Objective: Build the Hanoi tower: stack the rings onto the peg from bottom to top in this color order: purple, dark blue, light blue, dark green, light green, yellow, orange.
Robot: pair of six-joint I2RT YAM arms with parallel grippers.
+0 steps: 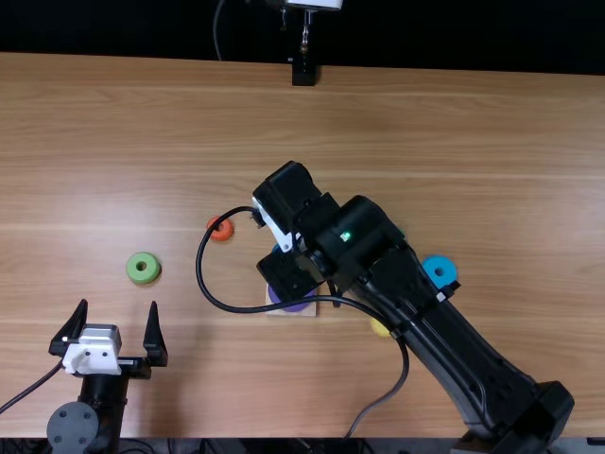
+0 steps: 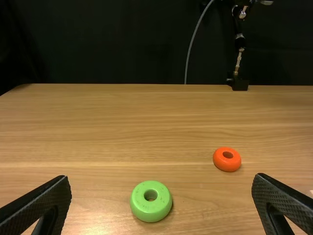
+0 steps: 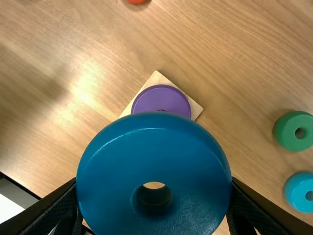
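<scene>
In the top view my left gripper [image 1: 118, 307] stands open at the near left; its fingers [image 2: 36, 208] are wide apart in the left wrist view. My right gripper [image 1: 288, 274] is over the wooden base [image 1: 310, 310], which bears the purple ring [image 1: 301, 305]. In the right wrist view, the right gripper [image 3: 154, 196] is shut on the dark blue ring [image 3: 154, 171], held above and partly in front of the purple ring [image 3: 161, 99] and base [image 3: 196, 109]. The peg cannot be made out.
Lying on the table are a light green ring [image 1: 143, 269], an orange ring [image 1: 221, 229], a light blue ring [image 1: 440, 270] and a yellow ring [image 1: 380, 328], partly behind the right arm. A dark green ring [image 3: 296, 131] lies near the light blue one.
</scene>
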